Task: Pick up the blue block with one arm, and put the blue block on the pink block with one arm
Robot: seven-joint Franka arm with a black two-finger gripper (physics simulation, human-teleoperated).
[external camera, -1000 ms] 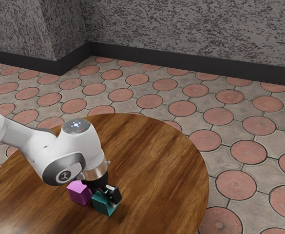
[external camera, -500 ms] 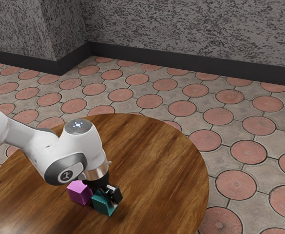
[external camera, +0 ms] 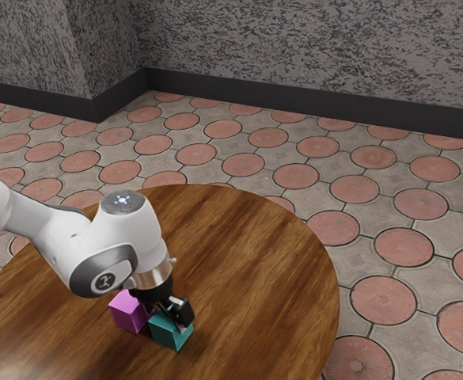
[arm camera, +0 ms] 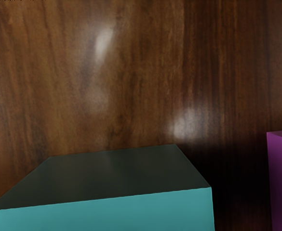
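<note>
Teal-blue cube block [external camera: 168, 335] sits flat on the round wooden bench [external camera: 247, 245], a corner facing the exterior camera, just beside the magenta-pink cube block [external camera: 127, 310]. Black hand [external camera: 172, 311] hangs directly over it; whether it is clamped, I cannot tell.

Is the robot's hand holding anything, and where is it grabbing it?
I cannot tell. The gripper is down over the top of the blue block, which sits on the table.
</note>
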